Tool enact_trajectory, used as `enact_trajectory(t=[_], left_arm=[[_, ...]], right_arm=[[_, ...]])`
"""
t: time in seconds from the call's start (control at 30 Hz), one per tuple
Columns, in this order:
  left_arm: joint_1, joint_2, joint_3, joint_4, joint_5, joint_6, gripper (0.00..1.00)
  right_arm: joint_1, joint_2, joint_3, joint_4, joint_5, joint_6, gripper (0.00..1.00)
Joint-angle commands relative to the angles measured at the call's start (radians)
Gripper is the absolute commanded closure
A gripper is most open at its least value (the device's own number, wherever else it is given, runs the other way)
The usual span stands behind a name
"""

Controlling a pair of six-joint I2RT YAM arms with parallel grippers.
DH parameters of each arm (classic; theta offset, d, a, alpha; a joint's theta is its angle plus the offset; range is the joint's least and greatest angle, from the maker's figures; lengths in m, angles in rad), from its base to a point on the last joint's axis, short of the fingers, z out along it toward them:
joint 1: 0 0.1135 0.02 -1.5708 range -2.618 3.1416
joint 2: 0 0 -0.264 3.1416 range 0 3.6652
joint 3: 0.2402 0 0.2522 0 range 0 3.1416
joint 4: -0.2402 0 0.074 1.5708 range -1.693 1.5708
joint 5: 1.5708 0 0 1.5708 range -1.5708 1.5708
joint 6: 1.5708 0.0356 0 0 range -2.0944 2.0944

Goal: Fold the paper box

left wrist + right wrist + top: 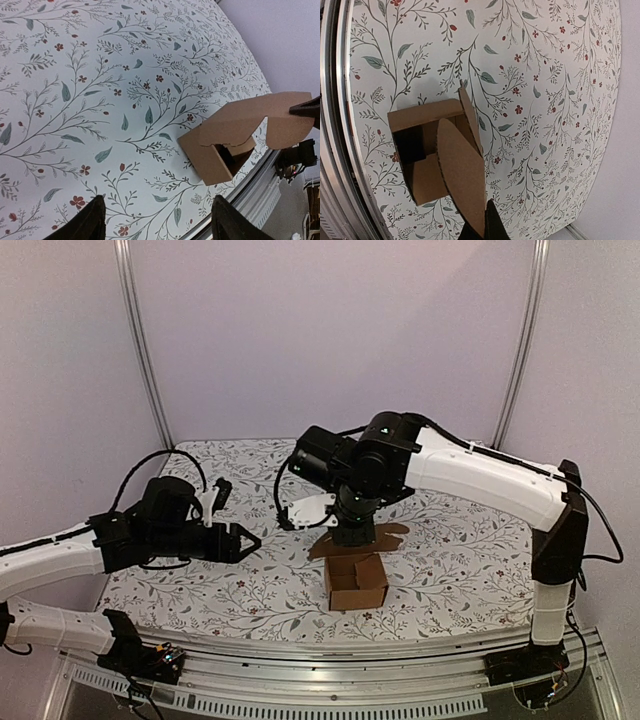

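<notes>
paper box (355, 582): open-topped, near the front edge of the surface (460, 570).
right tool (484, 226): pinching its flap; grip hidden from top, plain in wrist views.
left tool (157, 202): wide, apart, left of box.

The paper box (355, 580) is plain brown cardboard, matt and faintly fibrous, with a finely scalloped cut edge on its flap. The table cover (230, 585) is a smooth matt sheet printed with leaves and red flowers; whether cloth or paper cannot be told. The rail (330, 648) at the near edge is bare metal with a dull sheen. The left arm (50, 565) and right arm (480, 475) have smooth, softly glossy white plastic shells and matt black joints
</notes>
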Motion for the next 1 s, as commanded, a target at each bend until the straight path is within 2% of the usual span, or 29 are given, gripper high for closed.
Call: enact_trajectory(t=[0.0,0.23,0.43,0.53,0.73,0.97], left_arm=[[-0.025,0.023,-0.026,0.044,0.011,-0.003,0.29],[-0.047,0.084,-0.022,0.073,0.005,0.007,0.29],[-0.070,0.128,0.000,0.090,-0.001,0.016,0.29],[-0.082,0.156,0.012,0.101,-0.006,0.021,0.29],[-0.100,0.200,0.033,0.105,-0.031,0.033,0.29],[-0.115,0.240,0.035,0.134,-0.019,0.022,0.29]], right_arm=[[0.015,0.076,0.058,-0.118,0.043,-0.041,0.99],[0.028,0.109,0.100,-0.104,0.060,-0.027,0.87],[0.028,0.075,0.101,-0.078,0.107,0.003,0.66],[0.029,0.045,0.090,-0.059,0.112,0.024,0.59],[0.028,-0.078,0.005,0.031,0.151,0.078,0.41],[0.007,-0.269,-0.107,0.095,0.157,0.224,0.32]])
